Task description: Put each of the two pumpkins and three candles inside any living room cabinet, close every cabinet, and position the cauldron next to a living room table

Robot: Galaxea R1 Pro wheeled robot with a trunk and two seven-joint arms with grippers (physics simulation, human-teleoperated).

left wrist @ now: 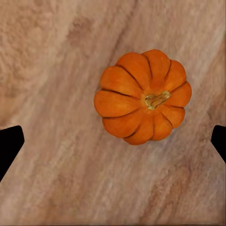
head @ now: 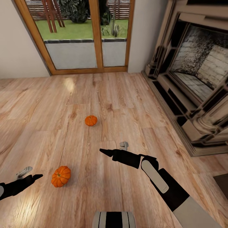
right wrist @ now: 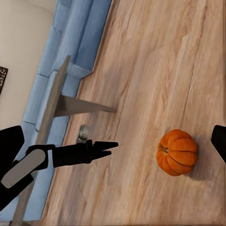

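Two bright-orange pumpkins lie on the wooden floor. The nearer pumpkin (head: 61, 176) sits just right of my left gripper (head: 31, 174). From the left wrist it appears as a ribbed pumpkin (left wrist: 142, 96) seen from above, stem up, ahead of the open left gripper (left wrist: 114, 143) and touching neither fingertip. The farther pumpkin (head: 91, 120) rests beyond my right gripper (head: 113, 148), which hovers open over bare floor. The right wrist view shows the nearer pumpkin (right wrist: 177, 152) well ahead of my open right gripper (right wrist: 114, 141) fingertips, with the left arm (right wrist: 70, 153) pointing at it. A grey table (right wrist: 54, 108) edge shows there. Candles, cabinet and cauldron are out of view.
A stone fireplace (head: 190, 79) with a stepped hearth runs along the right. Wood-framed glass patio doors (head: 85, 34) stand ahead. A blue sofa (right wrist: 80, 52) lies behind the table. My base (head: 114, 220) shows at the bottom edge.
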